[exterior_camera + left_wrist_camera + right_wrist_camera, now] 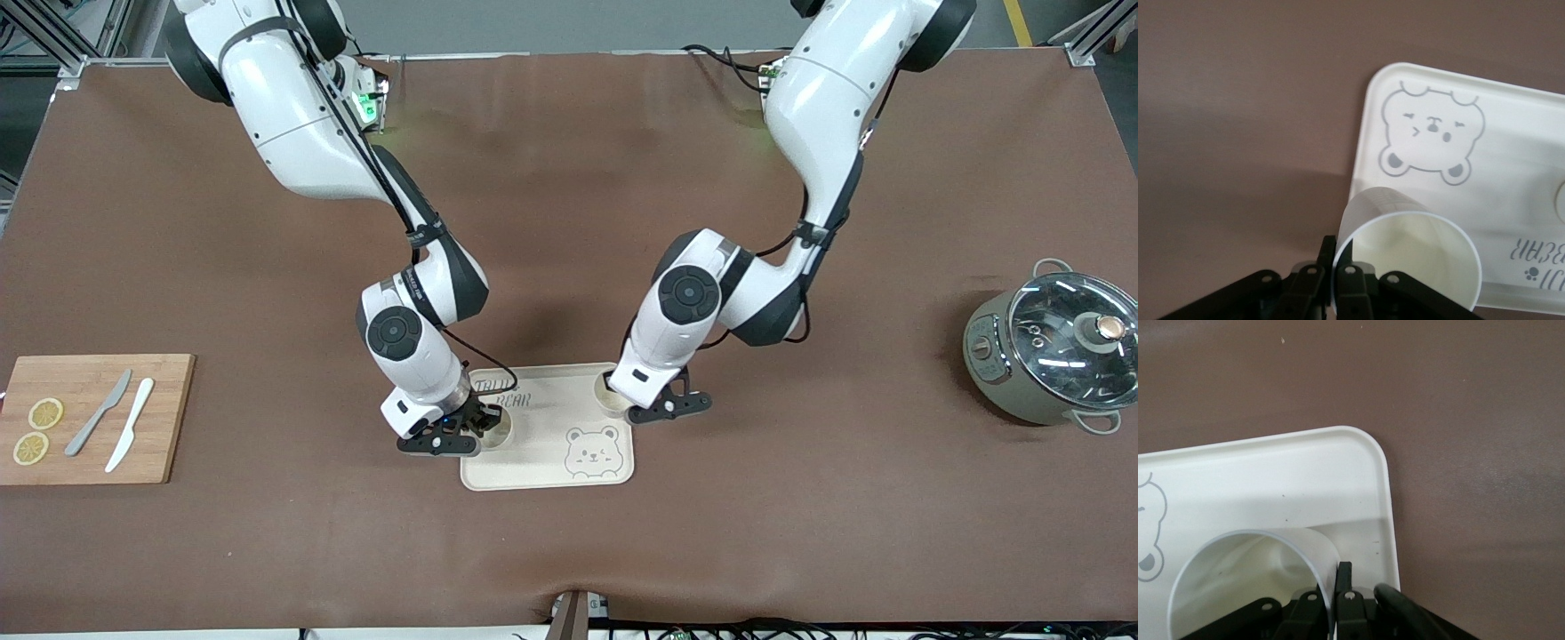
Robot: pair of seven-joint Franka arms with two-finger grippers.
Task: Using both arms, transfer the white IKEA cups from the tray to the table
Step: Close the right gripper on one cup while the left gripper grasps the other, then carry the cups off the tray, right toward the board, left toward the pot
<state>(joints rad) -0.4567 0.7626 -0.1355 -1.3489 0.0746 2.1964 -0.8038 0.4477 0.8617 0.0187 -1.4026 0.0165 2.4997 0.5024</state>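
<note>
Two white IKEA cups are upright, one on the cream bear tray (551,453) and one held above it. One cup (500,429) is at the tray's edge toward the right arm's end, and my right gripper (478,425) is shut on its rim. In the right wrist view, one finger is inside this cup (1238,580) and one outside; the right gripper (1332,590) pinches the wall. The other cup (607,394) is in the air over the tray corner toward the left arm's end. My left gripper (629,404) is shut on its rim; the left wrist view shows that cup (1411,257) pinched by the left gripper (1336,267).
A wooden board (89,418) with two lemon slices, a grey knife and a white knife lies at the right arm's end. A grey-green pot (1049,356) with a glass lid stands at the left arm's end. Brown mat covers the table.
</note>
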